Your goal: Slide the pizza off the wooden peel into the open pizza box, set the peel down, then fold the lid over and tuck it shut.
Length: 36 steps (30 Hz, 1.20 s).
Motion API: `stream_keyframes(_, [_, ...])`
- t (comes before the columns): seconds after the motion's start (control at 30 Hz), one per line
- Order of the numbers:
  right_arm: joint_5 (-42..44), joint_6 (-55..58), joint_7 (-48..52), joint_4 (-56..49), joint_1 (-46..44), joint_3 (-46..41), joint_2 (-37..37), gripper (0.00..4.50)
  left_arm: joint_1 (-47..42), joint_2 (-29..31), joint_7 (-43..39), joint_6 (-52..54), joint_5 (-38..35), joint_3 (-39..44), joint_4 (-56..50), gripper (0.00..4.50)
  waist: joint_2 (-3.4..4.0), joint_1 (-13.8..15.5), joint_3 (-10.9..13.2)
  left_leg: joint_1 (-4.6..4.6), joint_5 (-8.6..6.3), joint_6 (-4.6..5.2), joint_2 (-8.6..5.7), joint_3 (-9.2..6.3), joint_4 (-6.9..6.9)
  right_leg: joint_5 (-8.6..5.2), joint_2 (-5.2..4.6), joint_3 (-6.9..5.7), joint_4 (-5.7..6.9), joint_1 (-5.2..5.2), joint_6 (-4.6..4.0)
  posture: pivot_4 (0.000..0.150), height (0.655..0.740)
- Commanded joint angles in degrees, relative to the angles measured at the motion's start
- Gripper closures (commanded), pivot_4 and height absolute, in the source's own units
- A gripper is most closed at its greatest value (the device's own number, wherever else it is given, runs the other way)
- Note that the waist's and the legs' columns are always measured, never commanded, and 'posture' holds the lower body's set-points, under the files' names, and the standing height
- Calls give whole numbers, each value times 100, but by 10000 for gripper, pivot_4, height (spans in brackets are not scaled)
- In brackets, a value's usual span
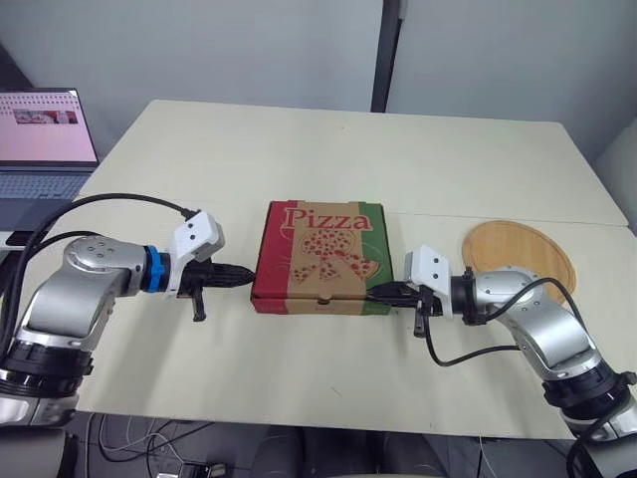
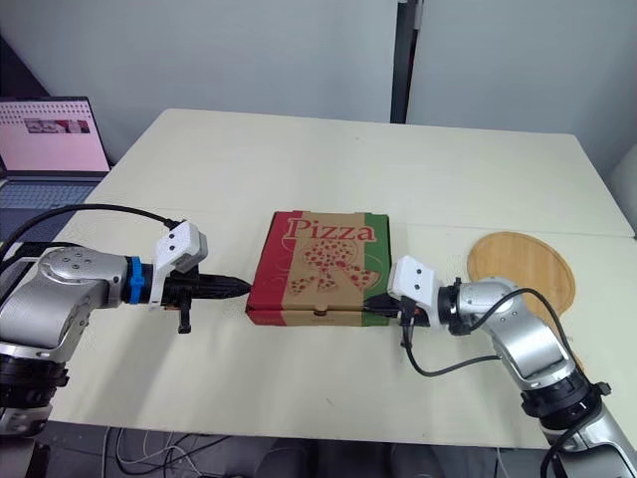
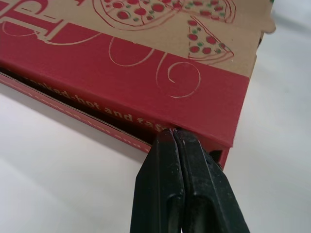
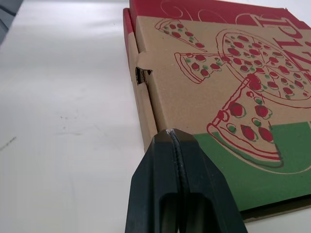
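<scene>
Nearby, the wooden peel (image 1: 520,252) lies right of the box (image 1: 320,257)

Cream table (image 1: 328,149), grey wall (image 1: 199,40), laptop (image 1: 45,139)

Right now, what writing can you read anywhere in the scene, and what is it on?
"Pizza": red letters on the pizza box lid.
"hot and": on the box's red side flap; the words either side are hidden or unclear.
Laptop screen: its text is too small to read.
</scene>
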Motion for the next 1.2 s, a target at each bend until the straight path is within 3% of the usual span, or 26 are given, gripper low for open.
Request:
stream_keyframes(0.03, [-80, -138, -3, -97, -49, 14, -32, 44531, 92, -196, 371, -1, 1, 43, -228, 45000, 0, -4, 0, 1, 0, 0, 0, 0, 0, 0, 0, 1, 0, 0, 0, 1500, 7368])
stream_keyframes(0.17, [-159, -141, 27, -128, -61, 84, -25, 44531, 177, -509, 635, 290, -301, 239, -443, 45000, -1, 11, 0, -1, 0, 0, -2, -2, 1, 0, -1, 0, -1, 2, 0, 1500, 7368])
stream_keyframes(0.37, [-178, -147, 25, -111, -81, 130, -31, 44531, 322, -184, 455, 578, -742, 690, -701, 45000, -1, -7, -1, 1, 0, 0, 1, -8, 0, 0, -1, -1, 1, 0, 0, 1500, 7368])
stream_keyframes(0.57, [-212, -168, 55, -81, -99, 178, -46, 44531, 368, 101, 478, 388, -612, 647, -954, 45000, -1, -10, -1, 3, 0, 0, 1, -5, 0, 0, -1, 1, -1, 1, 0, 1500, 7368])
stream_keyframes(0.67, [-230, -189, 77, -67, -99, 182, -47, 44531, 30, -348, 1057, 600, -739, 679, -994, 45000, -1, 2, 0, 3, 0, 0, 1, -6, 0, 0, 0, 1, -1, 2, 0, 1500, 7368])
stream_keyframes(0.8, [-133, -186, 110, -76, -137, 129, -4, 44531, 17, -639, 1227, 590, -477, 77, -1053, 45000, -2, -1, -1, 1, 0, -1, -2, -4, 1, 0, -2, 6, -4, 4, 1, 1500, 7368])
stream_keyframes(1.07, [735, 318, 246, -323, -311, -562, -85, 44531, 299, -572, 1217, 244, 153, -683, -770, 45000, 0, -24, -1, 9, 0, 0, 0, -6, -1, 0, 1, 8, -2, 5, 0, 1500, 7368])
stream_keyframes(1.2, [180, 91, -226, 228, -477, -504, -39, 44531, 314, -608, 1310, 44, 265, -597, -693, 45000, 2, -24, -3, 21, 0, 0, -1, -3, -2, 0, 1, 13, -3, 15, 0, 1500, 7368])
